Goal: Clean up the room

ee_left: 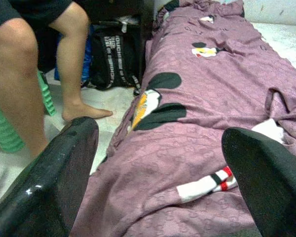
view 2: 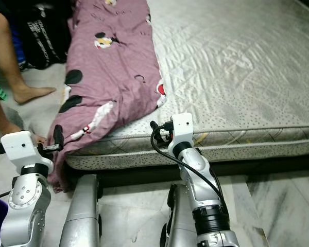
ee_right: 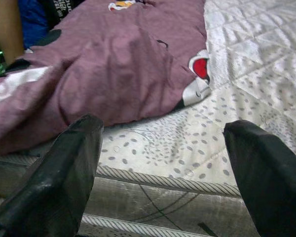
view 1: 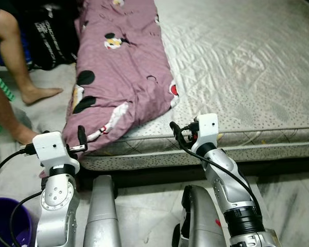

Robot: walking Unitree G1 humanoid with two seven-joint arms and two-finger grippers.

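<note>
Left gripper open, just before purple blanket on mattress.

A mattress lies on a low dark base ahead of the robot. A blanket runs along the mattress's left side, its near end spilling over the front corner toward the floor. The left tool, fingers spread, hovers at the blanket's near end; the right tool, fingers also spread, hovers at the mattress's front edge, just right of the blanket. Left of the mattress a person's legs stand on the floor, with a bag behind them. A bucket sits at the near left.
</note>
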